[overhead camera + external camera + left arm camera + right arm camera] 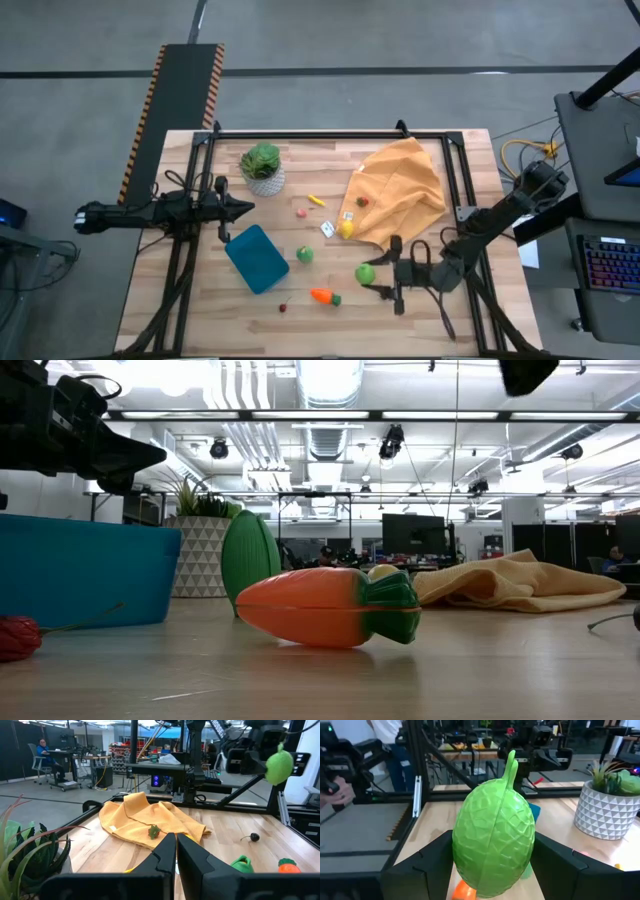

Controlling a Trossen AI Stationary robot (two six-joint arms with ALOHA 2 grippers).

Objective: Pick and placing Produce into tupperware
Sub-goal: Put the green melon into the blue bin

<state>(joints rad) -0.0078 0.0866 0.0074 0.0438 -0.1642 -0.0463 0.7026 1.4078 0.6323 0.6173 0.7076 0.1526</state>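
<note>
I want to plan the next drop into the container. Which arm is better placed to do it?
The right. Its hand already grips a green fruit, lifted off the table right of the teal container. The left hand is shut and empty, beside the plant.

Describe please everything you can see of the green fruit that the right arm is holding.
The green fruit is a bumpy, egg-shaped toy of glossy plastic, with a seam down its middle and a curved green stem on top. It stands upright between the right gripper's dark fingers, which press its two sides. In the left wrist view it hangs above the table, touching only the fingers, near the carrot.
</note>
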